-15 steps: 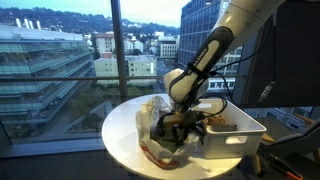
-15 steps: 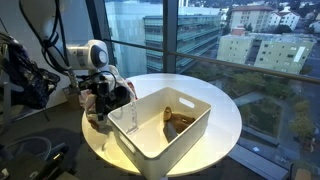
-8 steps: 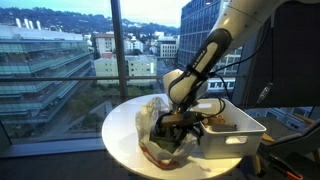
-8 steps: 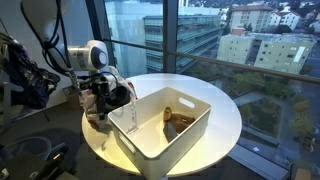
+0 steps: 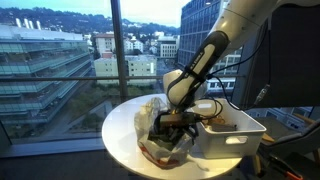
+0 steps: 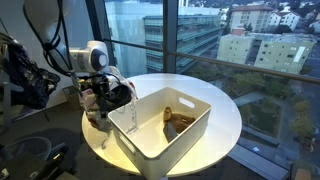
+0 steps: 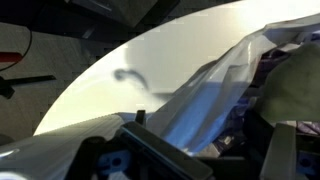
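Observation:
A crumpled clear plastic bag (image 5: 158,132) with dark contents lies on the round white table (image 5: 120,128), right beside a white bin (image 5: 236,138). My gripper (image 5: 177,122) points down into the bag's mouth, jaws wide apart, with bag film and contents between them. From the opposite side, the gripper (image 6: 103,100) hangs over the bag (image 6: 97,113) at the table's edge. In the wrist view the translucent bag film (image 7: 215,90) fills the gap of the gripper (image 7: 220,150), and a dark finger (image 7: 155,160) crosses the bottom. Nothing is visibly clamped.
The bin (image 6: 160,138) holds brown items (image 6: 178,118) and stands close against the bag. Bare table top (image 6: 225,108) extends beyond the bin toward the window. Tall windows surround the table. Cables and equipment (image 6: 25,80) sit behind the arm.
The gripper has shifted slightly sideways over the bag, away from the bin. Its jaws stay equally wide. Bin and table are unchanged.

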### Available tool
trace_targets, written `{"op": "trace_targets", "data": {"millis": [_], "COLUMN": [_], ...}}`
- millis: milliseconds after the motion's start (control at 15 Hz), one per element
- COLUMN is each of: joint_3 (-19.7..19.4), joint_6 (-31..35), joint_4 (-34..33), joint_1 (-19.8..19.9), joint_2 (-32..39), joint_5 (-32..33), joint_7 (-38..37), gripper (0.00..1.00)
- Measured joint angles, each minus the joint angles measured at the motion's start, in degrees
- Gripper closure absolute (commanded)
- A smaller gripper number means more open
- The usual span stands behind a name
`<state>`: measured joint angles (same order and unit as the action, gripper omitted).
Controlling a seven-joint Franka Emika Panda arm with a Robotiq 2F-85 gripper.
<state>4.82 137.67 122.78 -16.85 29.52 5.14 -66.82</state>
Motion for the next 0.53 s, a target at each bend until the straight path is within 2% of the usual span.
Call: {"op": "trace_targets", "data": {"millis": [533], "joint_3": [-0.9], "joint_6": [0.0], "joint_4": [0.9], "joint_1": [-0.3], "joint_2": [0.2], "joint_5": [0.0], "joint_7": [0.0], "gripper": [0.00]}}
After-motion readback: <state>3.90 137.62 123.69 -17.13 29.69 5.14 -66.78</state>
